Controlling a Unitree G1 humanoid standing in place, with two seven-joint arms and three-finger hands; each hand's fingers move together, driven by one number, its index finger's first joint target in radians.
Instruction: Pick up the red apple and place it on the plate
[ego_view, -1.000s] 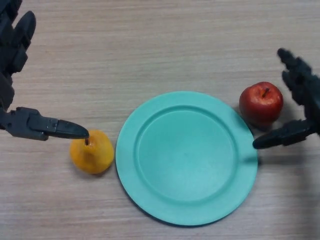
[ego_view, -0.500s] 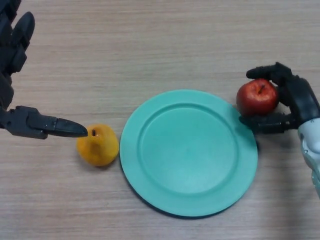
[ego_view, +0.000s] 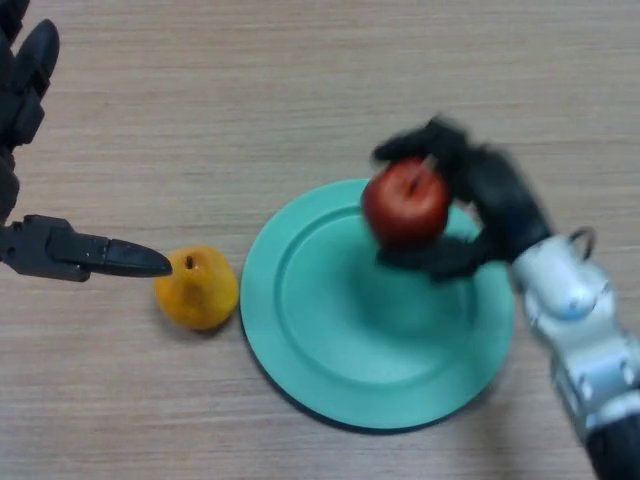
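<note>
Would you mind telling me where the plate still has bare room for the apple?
The plate is bare across its centre and near side. Its far right rim is crowded by the right hand holding the apple. The pear and left hand border the left.

No text, label, brand, number or sign can be read anywhere in the head view. The plate (ego_view: 330, 370), the red apple (ego_view: 405, 203) and the orange fruit (ego_view: 197, 288) have plain surfaces — no sticker, no print. The tabletop (ego_view: 250, 100) shows only wood grain, and the black hands carry no marking.
</note>
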